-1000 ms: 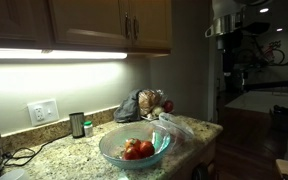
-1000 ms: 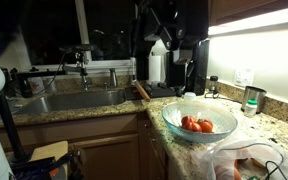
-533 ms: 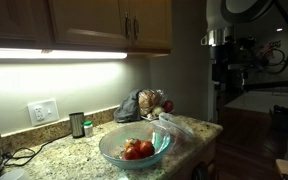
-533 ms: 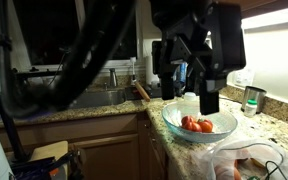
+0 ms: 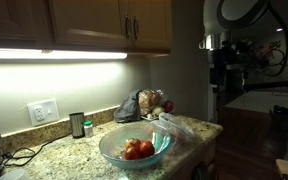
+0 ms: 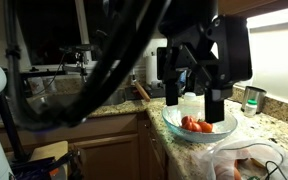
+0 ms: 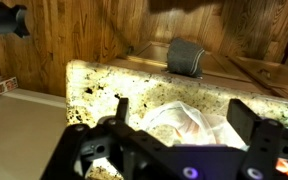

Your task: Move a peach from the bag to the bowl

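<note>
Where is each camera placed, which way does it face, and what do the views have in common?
Exterior view: low beside the counter, facing the backsplash and cabinets, with the bowl in front; the robot arm stands at right.
Exterior view: across the counter, facing the sink; the open gripper hangs high in front of the bowl.
Wrist view: looks down past the gripper at the counter edge and plastic bag.
Shared: both exterior views show the bowl of red fruit.

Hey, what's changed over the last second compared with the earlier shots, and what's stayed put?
The gripper came down and in toward the counter. In an exterior view it now hangs open and empty in front of the bowl. Nothing was taken hold of or let go. The bowl, the red fruit in it and the bag stayed where they were.
</note>
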{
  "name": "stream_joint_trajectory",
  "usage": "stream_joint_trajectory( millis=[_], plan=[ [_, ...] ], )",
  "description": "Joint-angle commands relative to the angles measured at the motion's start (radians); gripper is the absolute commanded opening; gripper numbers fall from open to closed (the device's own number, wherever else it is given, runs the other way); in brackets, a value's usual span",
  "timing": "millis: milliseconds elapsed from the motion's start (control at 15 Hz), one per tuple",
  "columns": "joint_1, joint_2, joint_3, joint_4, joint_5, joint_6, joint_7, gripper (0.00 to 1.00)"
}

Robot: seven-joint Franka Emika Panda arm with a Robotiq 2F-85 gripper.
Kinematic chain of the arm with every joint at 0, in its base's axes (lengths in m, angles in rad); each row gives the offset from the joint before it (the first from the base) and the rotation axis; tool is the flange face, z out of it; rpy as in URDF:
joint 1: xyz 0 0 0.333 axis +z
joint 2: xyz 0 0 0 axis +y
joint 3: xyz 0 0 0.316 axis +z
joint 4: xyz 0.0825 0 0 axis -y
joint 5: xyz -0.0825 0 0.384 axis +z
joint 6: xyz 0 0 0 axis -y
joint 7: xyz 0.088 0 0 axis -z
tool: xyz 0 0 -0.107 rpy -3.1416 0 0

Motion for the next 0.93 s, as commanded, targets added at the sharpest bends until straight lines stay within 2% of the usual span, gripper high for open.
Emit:
stream_joint_trajectory(
  millis=[0, 867],
  plan=[
    [0.001, 0.031, 0.002, 0.004, 0.002, 0.035, 0.001, 1.00],
    [-0.006, 0.154, 0.007, 0.049, -0.002, 0.208, 0.020, 1.00]
  ],
)
